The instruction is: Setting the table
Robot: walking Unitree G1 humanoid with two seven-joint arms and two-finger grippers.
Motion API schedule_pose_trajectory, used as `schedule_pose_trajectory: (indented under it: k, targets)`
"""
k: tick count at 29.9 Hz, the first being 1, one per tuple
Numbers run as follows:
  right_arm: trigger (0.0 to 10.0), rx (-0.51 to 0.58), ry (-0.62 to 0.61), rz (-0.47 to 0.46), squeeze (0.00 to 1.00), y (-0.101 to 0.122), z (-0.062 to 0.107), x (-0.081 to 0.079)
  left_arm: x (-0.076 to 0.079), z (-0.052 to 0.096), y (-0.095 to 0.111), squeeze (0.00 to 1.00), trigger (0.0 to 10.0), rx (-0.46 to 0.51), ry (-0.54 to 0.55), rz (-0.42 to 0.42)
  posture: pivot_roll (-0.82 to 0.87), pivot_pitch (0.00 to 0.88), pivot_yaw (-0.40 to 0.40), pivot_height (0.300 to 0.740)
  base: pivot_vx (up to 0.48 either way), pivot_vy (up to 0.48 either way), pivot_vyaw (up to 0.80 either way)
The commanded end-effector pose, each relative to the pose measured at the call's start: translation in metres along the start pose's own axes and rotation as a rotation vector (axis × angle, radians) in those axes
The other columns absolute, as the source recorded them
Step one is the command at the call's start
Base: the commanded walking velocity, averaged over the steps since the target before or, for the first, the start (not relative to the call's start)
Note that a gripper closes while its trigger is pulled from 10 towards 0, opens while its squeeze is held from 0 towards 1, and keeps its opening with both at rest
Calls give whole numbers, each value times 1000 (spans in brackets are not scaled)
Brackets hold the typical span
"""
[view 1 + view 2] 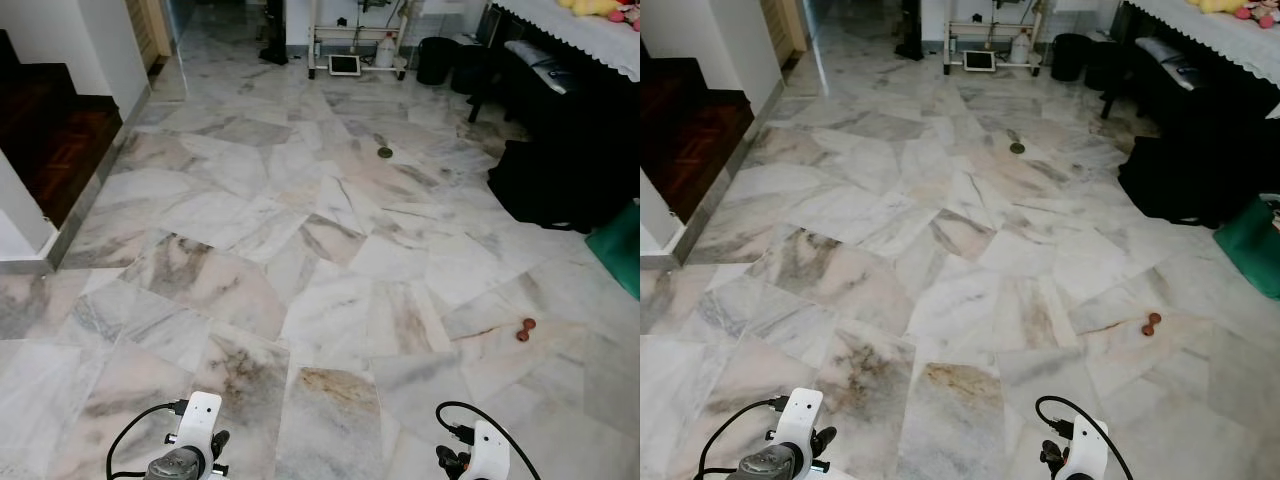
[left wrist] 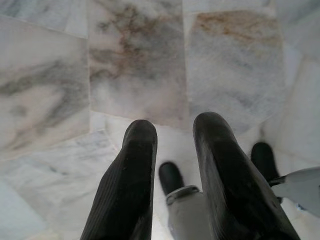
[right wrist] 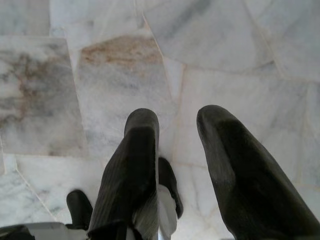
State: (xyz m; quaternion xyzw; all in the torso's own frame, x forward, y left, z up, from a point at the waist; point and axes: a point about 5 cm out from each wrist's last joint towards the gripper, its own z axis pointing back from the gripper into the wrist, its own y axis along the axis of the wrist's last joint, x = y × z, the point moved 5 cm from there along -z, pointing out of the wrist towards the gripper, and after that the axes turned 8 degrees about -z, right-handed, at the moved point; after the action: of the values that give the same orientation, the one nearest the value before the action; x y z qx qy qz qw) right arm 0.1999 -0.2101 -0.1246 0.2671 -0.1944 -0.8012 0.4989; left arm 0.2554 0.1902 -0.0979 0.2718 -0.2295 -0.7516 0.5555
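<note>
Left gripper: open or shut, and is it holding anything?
Open and empty. In the left wrist view the left gripper has a clear gap between its two black fingers, with marble floor and part of the right gripper beyond.

Far right, at the scene's edge: worktop (image 1: pixel 585 38), draped in a white cloth (image 1: pixel 560 25) with a scalloped lace hem hanging over its left side. Cut off by the frame, so just a slanting strip to go by. Level, running from near right to far left. Bears a yellow soft toy (image 1: pixel 590 6) at the far end, with something pink (image 1: pixel 626 15) just beside it to the right, too small to make out. Dark underneath, in shade.
</note>
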Motion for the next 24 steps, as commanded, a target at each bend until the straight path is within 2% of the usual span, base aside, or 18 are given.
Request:
schedule_pose_trajectory:
  k: [1, 6, 14, 18, 24]
  targets:
    - [10000, -31, -30, -2, 0, -8, 3, 11, 0, 0, -3, 0, 10000, -14, -11, -1, 47, 0, -31, 740, 0, 0, -706]
    - [10000, -50, -57, -9, 0, -13, 7, 23, -2, 0, -5, 0, 10000, -25, 1, 5, 43, 0, -25, 740, 0, 0, -693]
    - [10000, -67, -70, -14, 0, -18, 9, 29, -3, 0, -4, 0, 10000, -22, 5, 36, 41, 0, -20, 740, 0, 0, -688]
    - [10000, -71, -79, -24, 0, -19, 9, 31, -2, 0, -2, 0, 10000, -18, -15, -3, 42, 0, -19, 740, 0, 0, -692]
    - [10000, -70, -77, -20, 0, -16, 8, 29, -3, 1, -7, 0, 10000, -31, 1, -19, 44, 0, -21, 740, 0, -412, -688]
